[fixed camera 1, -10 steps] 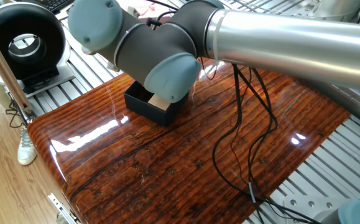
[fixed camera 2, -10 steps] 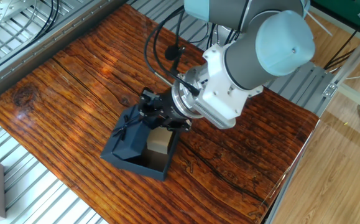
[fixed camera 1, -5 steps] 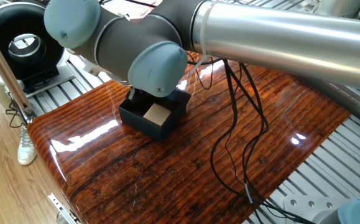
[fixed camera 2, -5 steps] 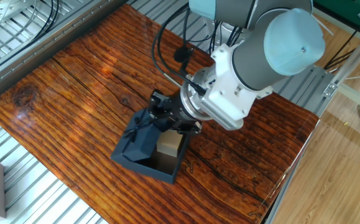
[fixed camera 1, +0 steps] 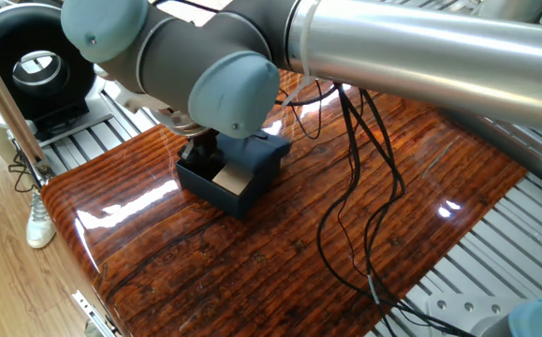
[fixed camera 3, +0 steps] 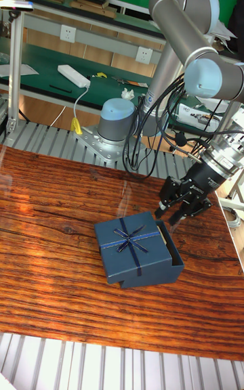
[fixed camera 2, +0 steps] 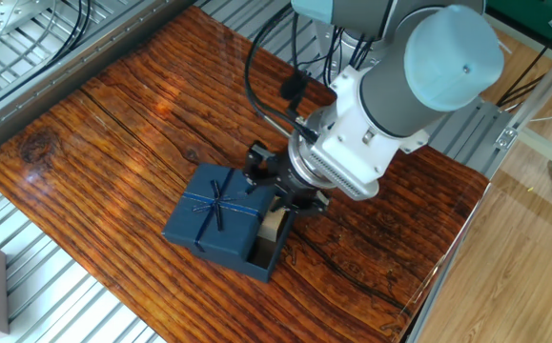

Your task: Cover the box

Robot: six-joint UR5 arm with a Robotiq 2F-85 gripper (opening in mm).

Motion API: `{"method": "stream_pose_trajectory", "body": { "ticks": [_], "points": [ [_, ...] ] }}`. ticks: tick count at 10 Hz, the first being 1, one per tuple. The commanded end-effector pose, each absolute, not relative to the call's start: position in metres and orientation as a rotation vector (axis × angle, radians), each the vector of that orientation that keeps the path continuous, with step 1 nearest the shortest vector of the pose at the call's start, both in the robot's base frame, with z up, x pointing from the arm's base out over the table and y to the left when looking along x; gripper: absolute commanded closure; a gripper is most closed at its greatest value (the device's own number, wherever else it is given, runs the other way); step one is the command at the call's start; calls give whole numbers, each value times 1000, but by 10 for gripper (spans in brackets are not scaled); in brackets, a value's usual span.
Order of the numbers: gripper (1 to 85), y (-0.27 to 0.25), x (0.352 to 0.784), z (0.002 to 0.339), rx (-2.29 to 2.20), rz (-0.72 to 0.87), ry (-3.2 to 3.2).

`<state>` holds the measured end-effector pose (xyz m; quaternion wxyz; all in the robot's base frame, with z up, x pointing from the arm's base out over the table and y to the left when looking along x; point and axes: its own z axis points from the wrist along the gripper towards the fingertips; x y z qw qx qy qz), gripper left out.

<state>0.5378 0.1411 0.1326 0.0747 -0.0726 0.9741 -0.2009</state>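
Item 1, the box (fixed camera 2: 268,255): small, square, dark navy cardboard. It stood on the table (fixed camera 2: 132,124) near the table's middle, base flat on the glossy wood. In the other fixed view a narrow strip of its interior stayed uncovered along the side next to the hand, where a tan pad (fixed camera 2: 274,227) showed.

Item 2, the lid (fixed camera 2: 214,213): navy, matching the box, with a thin blue ribbon bow (fixed camera 2: 217,200) crossed on its top. It lay on the box, shifted off toward the side away from the hand, so it covered most of the opening but not all. In the tall fixed view the lid (fixed camera 3: 132,244) looked close to level, with the box wall (fixed camera 3: 175,253) exposed on the arm's side.

Item 3, the hand (fixed camera 3: 171,212): black, two-fingered, on the end of the grey and light-blue arm (fixed camera 2: 419,86). It hung just above the uncovered edge of the box. In the tall fixed view its fingers (fixed camera 3: 163,209) stood apart, with nothing held between them; whether a fingertip touched the lid's edge could not be told.

Item 4, cables (fixed camera 1: 364,187): black, trailing from the arm across the table beside the box.

Item 5, table: reddish striped wood with a high shine, set on a ribbed metal frame (fixed camera 2: 47,305).
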Motion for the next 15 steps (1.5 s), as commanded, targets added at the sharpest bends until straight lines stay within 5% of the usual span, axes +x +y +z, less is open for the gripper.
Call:
{"method": "stream_pose_trajectory", "body": {
  "ticks": [1,3,6,7,8,15],
  "points": [
    [397,157,533,131,-163,-531,2943],
    [400,143,538,143,-280,-635,2903],
    [740,105,564,166,-488,-841,2758],
    [750,98,572,164,-529,-818,2727],
    [847,81,578,168,-614,-844,2681],
    [847,22,589,149,-827,-808,2520]
  ]
}}
